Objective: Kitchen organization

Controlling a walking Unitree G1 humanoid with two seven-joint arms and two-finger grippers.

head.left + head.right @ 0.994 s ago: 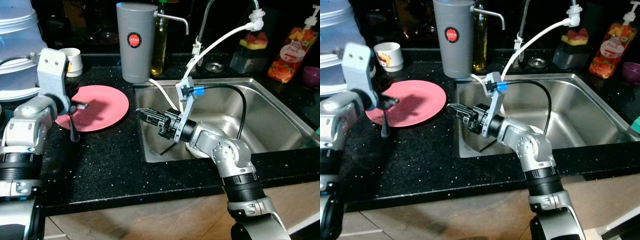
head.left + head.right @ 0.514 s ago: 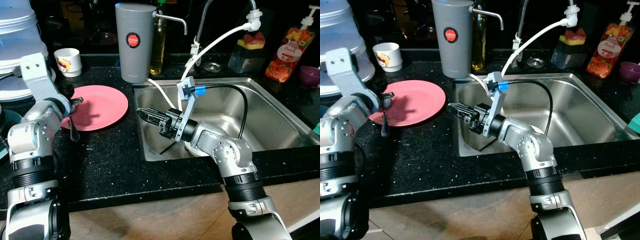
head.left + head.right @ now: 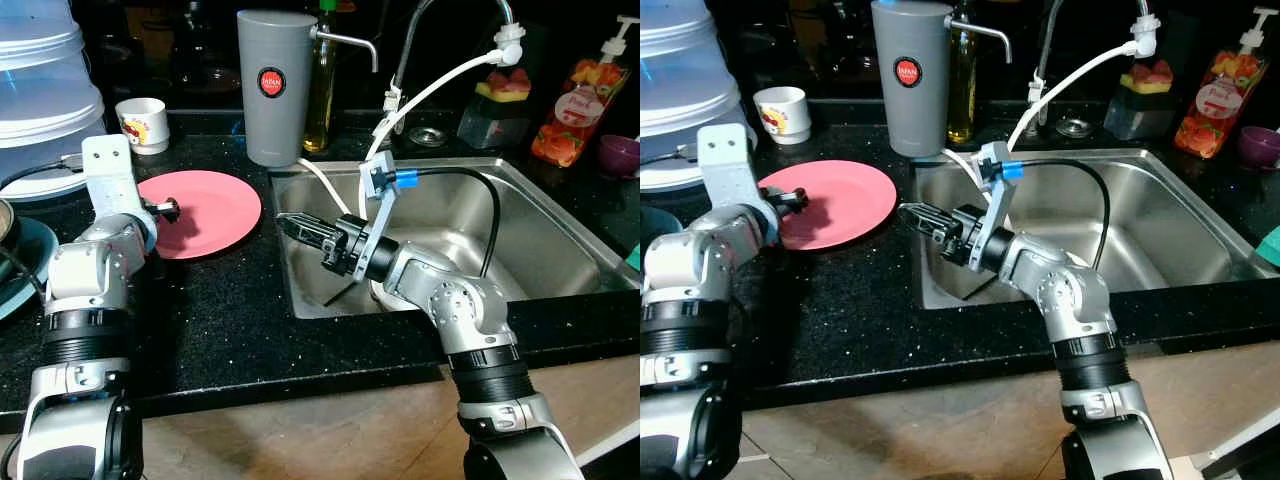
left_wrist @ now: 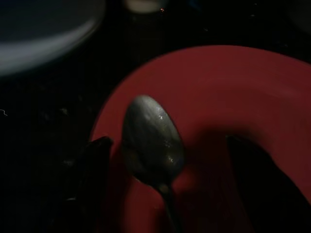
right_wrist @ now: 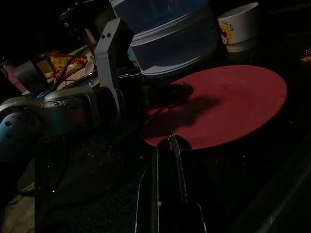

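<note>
A red plate (image 3: 205, 212) lies on the black counter, left of the sink. My left gripper (image 3: 165, 207) reaches level over the plate's left rim. Its fingers (image 4: 92, 170) stand wide apart, so it is open. A metal spoon (image 4: 153, 141) sits between them over the plate, bowl pointing away from the wrist. I cannot tell whether it rests on the plate. My right gripper (image 3: 287, 221) is shut and empty, above the sink's left edge, pointing at the plate. In the right wrist view its fingers (image 5: 170, 145) are pressed together.
Steel sink (image 3: 540, 220) with faucet (image 3: 420, 40) and white hose on the right. Grey canister (image 3: 272, 85), oil bottle (image 3: 320, 80) and white cup (image 3: 141, 123) stand behind the plate. Stacked clear containers (image 3: 40, 90) and a blue dish (image 3: 15, 270) are at the left. A soap bottle (image 3: 572, 100) stands back right.
The spoon hung straight down below my left gripper before; now it lies level between the fingers over the plate. The left forearm has dropped lower. The right arm has held still.
</note>
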